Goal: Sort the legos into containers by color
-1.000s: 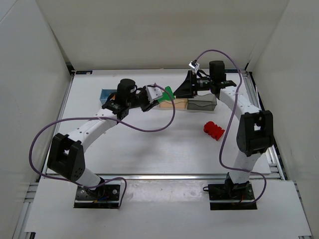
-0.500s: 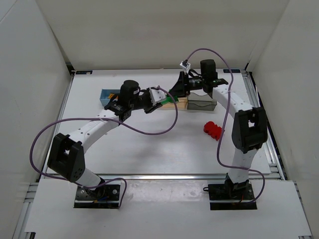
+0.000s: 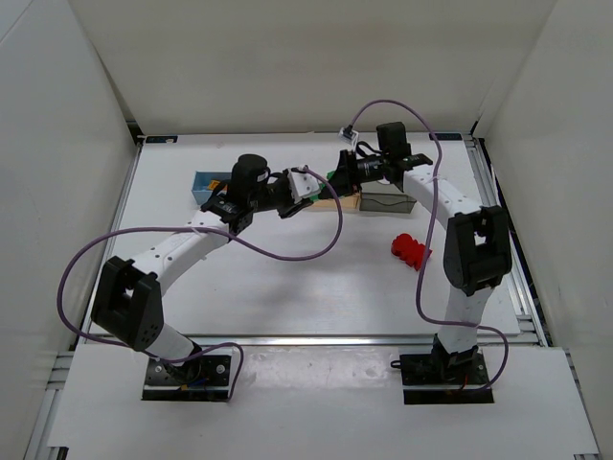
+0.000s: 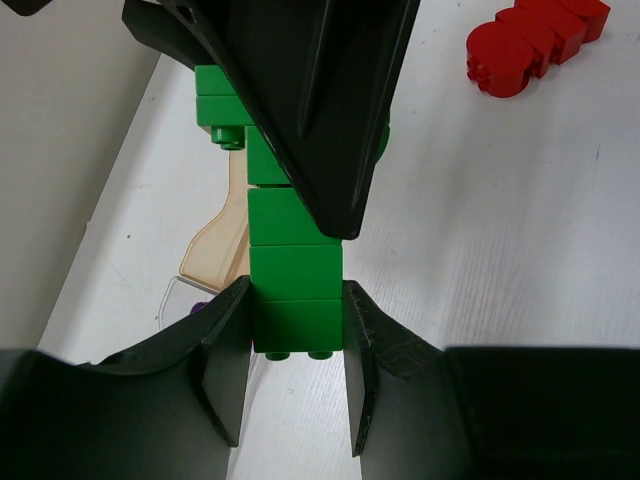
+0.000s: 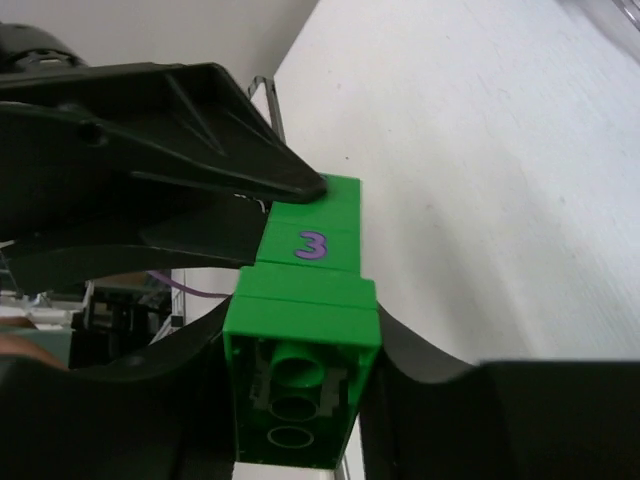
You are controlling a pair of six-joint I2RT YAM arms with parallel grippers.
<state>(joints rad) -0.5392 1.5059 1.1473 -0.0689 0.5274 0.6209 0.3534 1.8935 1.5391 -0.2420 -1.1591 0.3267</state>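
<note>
The green lego (image 3: 330, 178), a bar of stacked bricks, hangs in the air between my two grippers, over the back row of containers. My left gripper (image 4: 295, 385) is shut on one end of the green lego (image 4: 295, 275). My right gripper (image 5: 300, 400) is shut on the other end of the green lego (image 5: 305, 320), which bears a purple "3". In the top view my left gripper (image 3: 308, 184) and right gripper (image 3: 339, 174) face each other nearly tip to tip. The red lego (image 3: 410, 250) lies on the table at the right. The yellow lego is in the blue container.
Along the back stand a blue container (image 3: 205, 182), a pale orange container (image 3: 337, 200) and a smoky grey container (image 3: 388, 199). A clear container (image 4: 172, 298) with something purple (image 4: 199, 309) in it shows below the left wrist. Purple cables loop over both arms.
My right gripper has moved left to the green lego and closed on its free end. My left gripper kept its hold and shifted slightly.
</note>
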